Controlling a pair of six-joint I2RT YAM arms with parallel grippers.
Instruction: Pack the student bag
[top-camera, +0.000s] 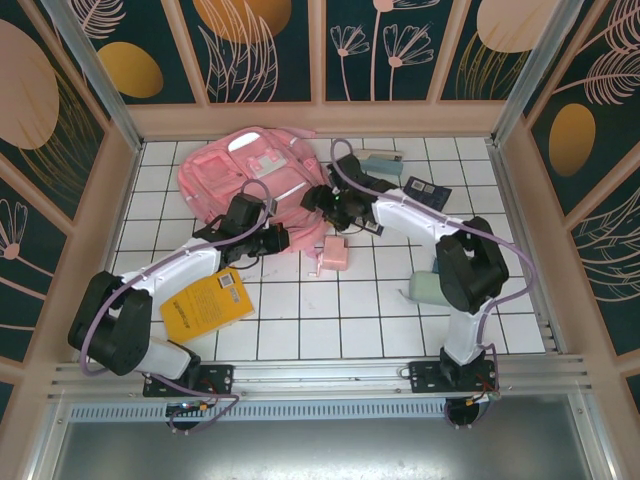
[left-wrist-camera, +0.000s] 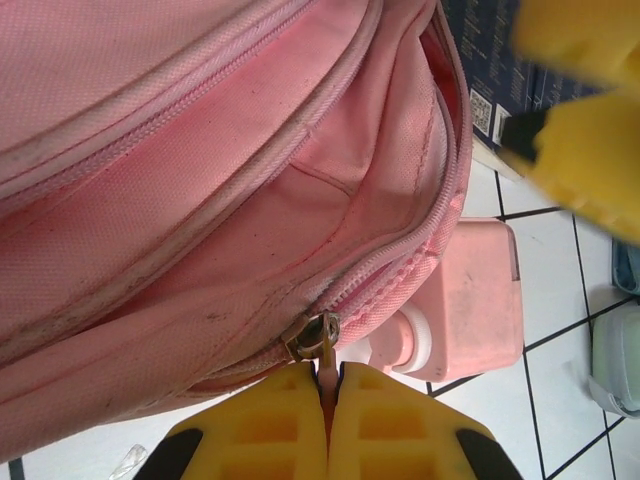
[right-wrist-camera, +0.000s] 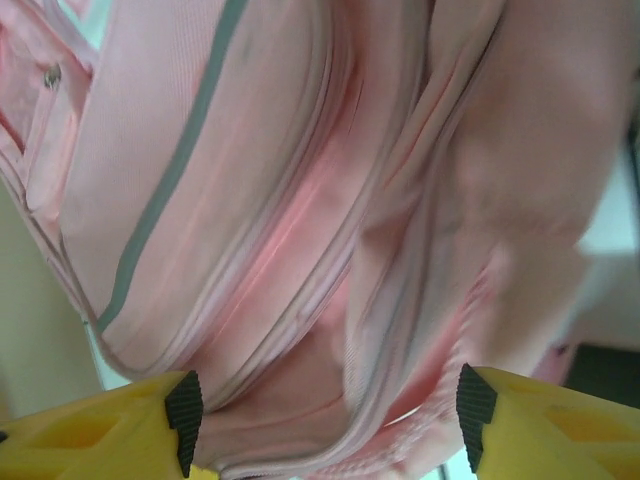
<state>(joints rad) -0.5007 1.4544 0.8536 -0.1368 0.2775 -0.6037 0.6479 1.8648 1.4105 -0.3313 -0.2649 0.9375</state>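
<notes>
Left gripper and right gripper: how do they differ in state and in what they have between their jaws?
1. The left gripper is shut; the right gripper stands wide open.
2. The left gripper pinches the zipper pull of the pink backpack; the right gripper has only loose backpack fabric between its jaws, with no grip visible.
Shared: both have yellow jaws and work at the same backpack.
</notes>
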